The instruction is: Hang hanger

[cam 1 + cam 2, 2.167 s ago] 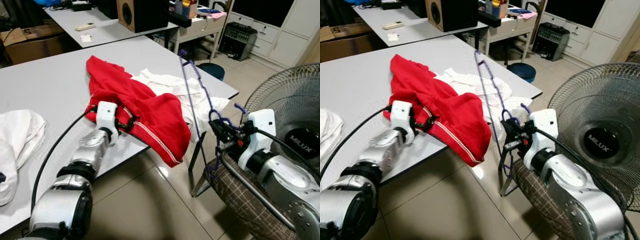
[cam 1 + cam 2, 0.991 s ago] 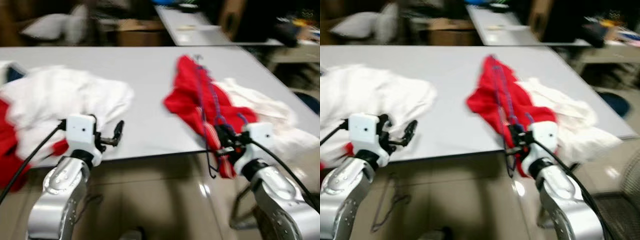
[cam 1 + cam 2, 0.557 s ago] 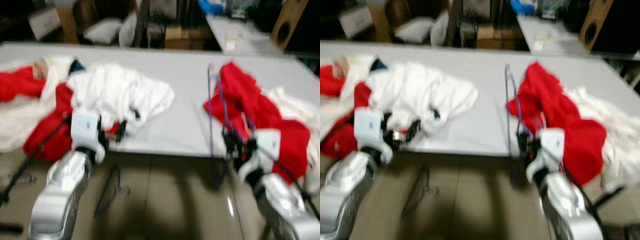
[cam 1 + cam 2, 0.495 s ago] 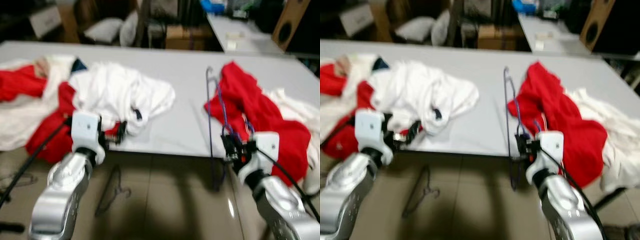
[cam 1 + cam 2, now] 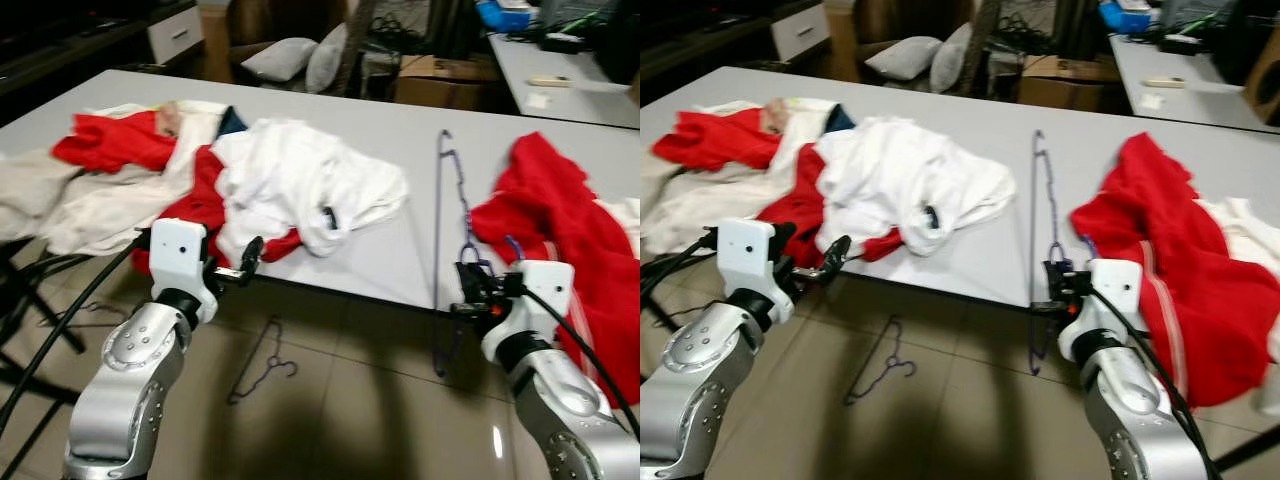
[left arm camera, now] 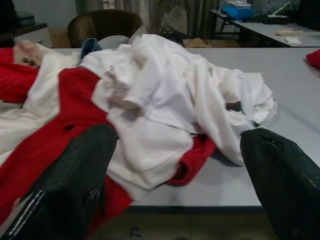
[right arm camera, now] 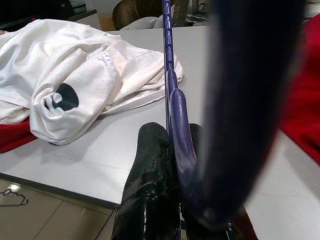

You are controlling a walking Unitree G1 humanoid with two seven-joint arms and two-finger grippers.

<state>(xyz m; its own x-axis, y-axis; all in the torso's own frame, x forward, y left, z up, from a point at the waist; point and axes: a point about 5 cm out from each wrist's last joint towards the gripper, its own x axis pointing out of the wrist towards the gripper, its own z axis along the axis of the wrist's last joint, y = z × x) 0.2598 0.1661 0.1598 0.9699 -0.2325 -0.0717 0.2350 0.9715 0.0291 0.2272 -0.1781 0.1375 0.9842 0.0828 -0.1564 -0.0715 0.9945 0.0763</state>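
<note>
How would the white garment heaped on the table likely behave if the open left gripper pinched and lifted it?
The white garment lies crumpled in soft folds, so it would probably sag and trail rather than hold shape. It overlaps a red garment, so lifting might drag that along. It looks light; the left gripper, open at the table edge, would likely pinch only a fold.

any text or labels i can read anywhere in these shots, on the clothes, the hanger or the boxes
No text can be read in these pictures.
White garment: a dark round mark on one fold, no letters to make out.
Purple hanger, held in the right gripper: no label.
Cardboard box behind the table: too blurred to read anything.
Left gripper: no marking visible.
</note>
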